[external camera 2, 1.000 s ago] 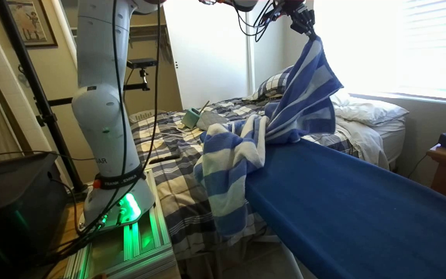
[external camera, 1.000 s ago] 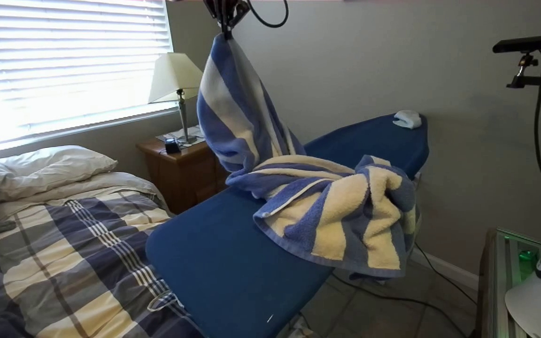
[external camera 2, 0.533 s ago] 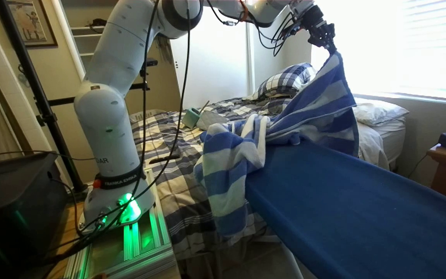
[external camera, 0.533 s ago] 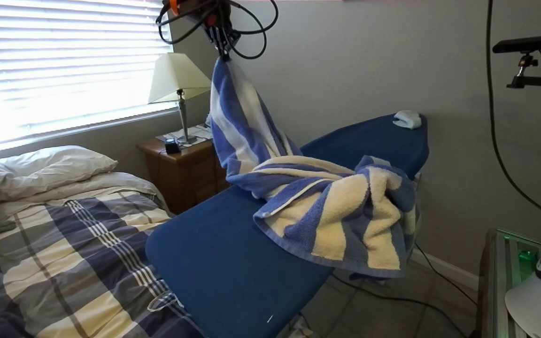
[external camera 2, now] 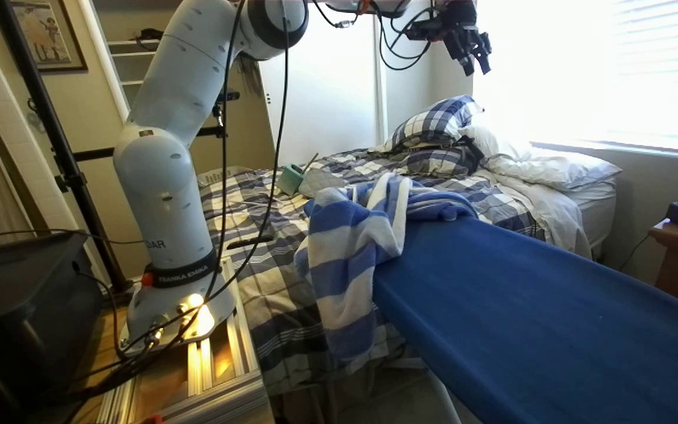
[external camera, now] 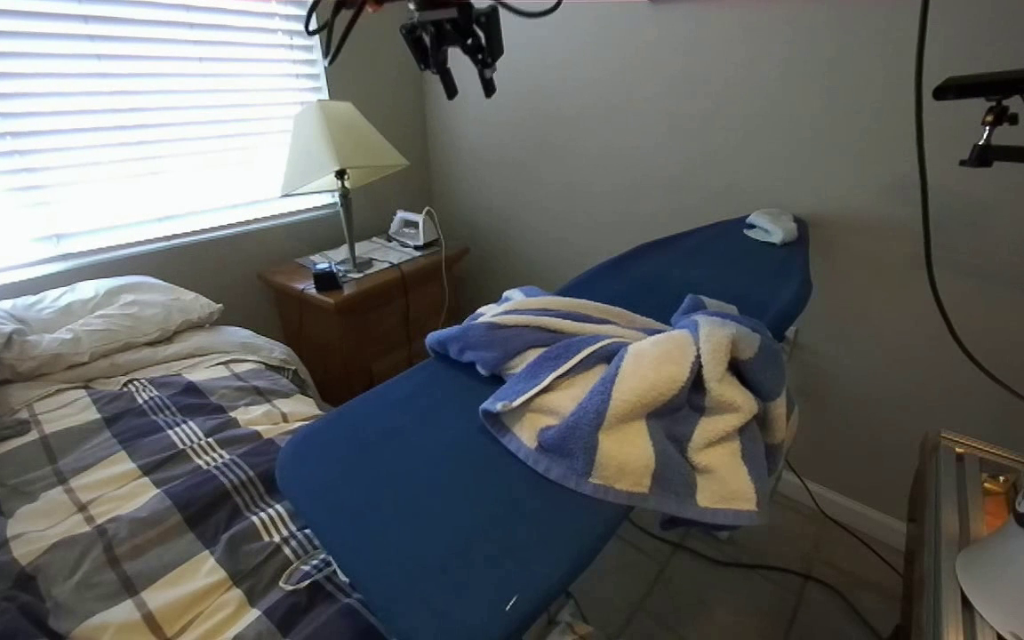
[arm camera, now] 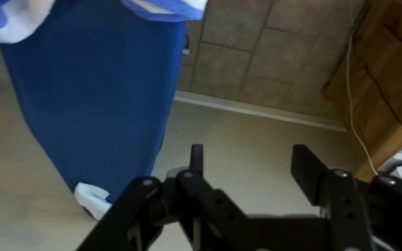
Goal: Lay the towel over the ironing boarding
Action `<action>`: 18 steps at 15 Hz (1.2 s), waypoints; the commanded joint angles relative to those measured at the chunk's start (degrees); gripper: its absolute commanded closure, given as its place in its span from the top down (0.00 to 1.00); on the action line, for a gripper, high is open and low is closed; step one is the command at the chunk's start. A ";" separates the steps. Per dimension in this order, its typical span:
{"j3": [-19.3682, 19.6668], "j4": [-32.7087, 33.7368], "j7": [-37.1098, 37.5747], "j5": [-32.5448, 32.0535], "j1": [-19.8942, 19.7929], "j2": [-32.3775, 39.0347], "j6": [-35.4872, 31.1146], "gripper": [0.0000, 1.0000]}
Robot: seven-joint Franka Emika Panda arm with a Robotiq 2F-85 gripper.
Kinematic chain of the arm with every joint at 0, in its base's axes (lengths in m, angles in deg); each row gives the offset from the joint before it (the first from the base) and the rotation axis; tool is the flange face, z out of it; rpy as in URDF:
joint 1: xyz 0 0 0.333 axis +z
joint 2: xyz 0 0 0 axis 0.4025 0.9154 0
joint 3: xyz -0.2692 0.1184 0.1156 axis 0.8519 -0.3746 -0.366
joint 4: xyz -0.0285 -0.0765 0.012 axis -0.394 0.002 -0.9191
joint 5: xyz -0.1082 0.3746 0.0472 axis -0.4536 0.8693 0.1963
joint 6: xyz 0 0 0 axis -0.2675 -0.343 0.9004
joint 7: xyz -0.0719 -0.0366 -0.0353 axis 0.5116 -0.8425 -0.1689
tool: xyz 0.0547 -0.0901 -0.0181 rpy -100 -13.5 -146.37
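Observation:
The blue and cream striped towel (external camera: 628,391) lies bunched in folds across the middle of the blue ironing board (external camera: 450,498). One end drapes down over the board's side, as the towel (external camera 2: 345,265) shows in an exterior view. Only scraps of the towel (arm camera: 166,8) enter the wrist view at the top, beside a long stretch of bare ironing board (arm camera: 96,90). My gripper (external camera: 470,94) hangs well above the towel, off toward the nightstand side, apart from it. Its fingers (arm camera: 304,174) stand wide apart with nothing between them.
A small white cloth (external camera: 772,226) sits on the board's tapered tip. The plaid bed (external camera: 148,498) runs alongside the board. Near the wall, a nightstand (external camera: 361,329) carries a lamp (external camera: 339,151) and a white iron (external camera: 412,228). A cable (external camera: 743,564) crosses the floor.
My gripper was shut on a raised corner of the towel; now it is open and that part has dropped. The gripper has shifted slightly. The base light went from green to yellow.

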 commanded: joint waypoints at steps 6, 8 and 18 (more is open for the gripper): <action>-0.88 -19.53 -32.17 2.58 -7.80 -22.96 1.78 1.00; -0.67 -24.13 -38.82 4.33 -9.86 -27.64 -0.51 1.00; -0.61 -44.05 -62.06 15.88 -9.87 -42.31 -10.17 1.00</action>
